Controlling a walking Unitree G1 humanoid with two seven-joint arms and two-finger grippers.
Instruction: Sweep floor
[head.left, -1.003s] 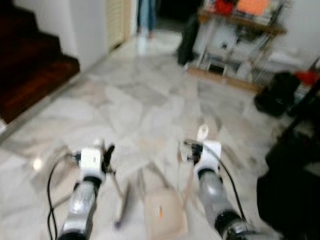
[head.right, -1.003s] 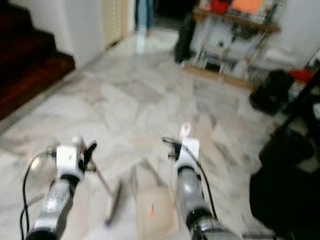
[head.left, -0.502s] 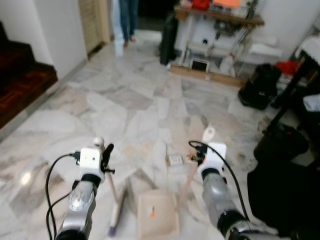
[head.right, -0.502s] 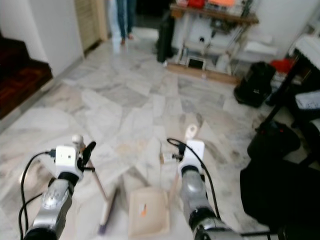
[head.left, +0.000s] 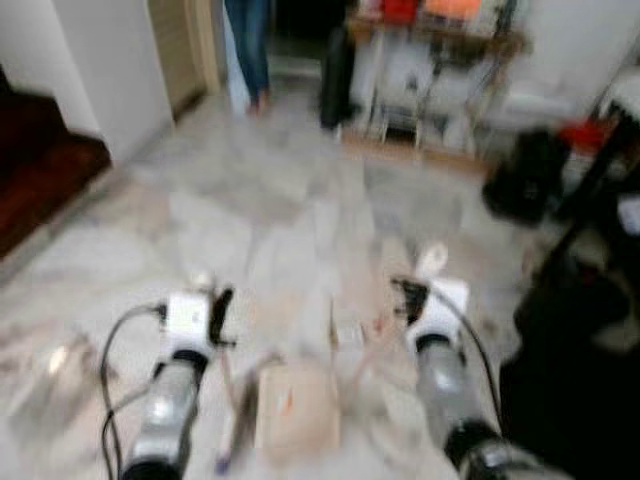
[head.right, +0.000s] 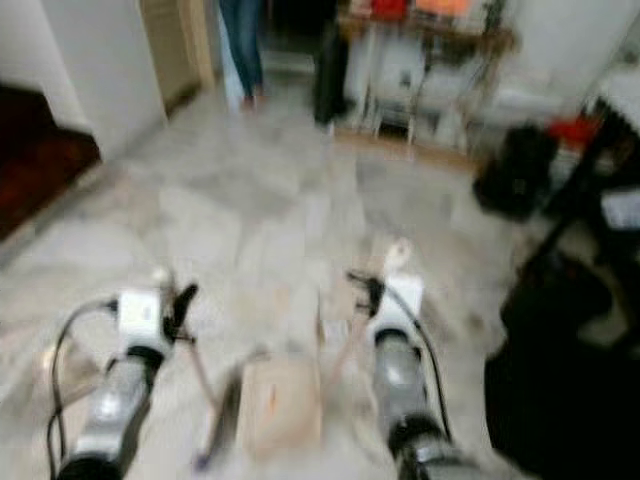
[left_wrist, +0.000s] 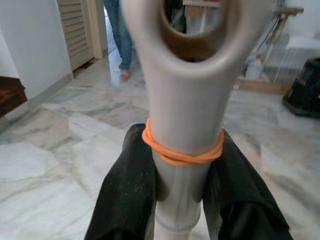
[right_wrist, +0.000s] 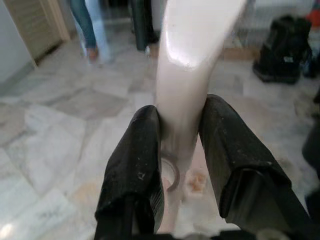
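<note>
Left wrist view shows the left gripper (left_wrist: 182, 195) clamped on the broom handle (left_wrist: 185, 115); the right gripper (right_wrist: 182, 150) grips the dustpan handle (right_wrist: 187, 75). The dustpan (head.left: 293, 405) sits lower centre, a small scrap (head.left: 349, 335) just above it. Sweeping looks barely begun; the marble floor (head.left: 250, 220) remains.

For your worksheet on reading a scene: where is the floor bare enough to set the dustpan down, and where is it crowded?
Bare marble floor stretches ahead, bordered by the white wall on the left and the shelf unit beyond. It is crowded on the right by black bags, and near the dustpan lies a small scrap.
</note>
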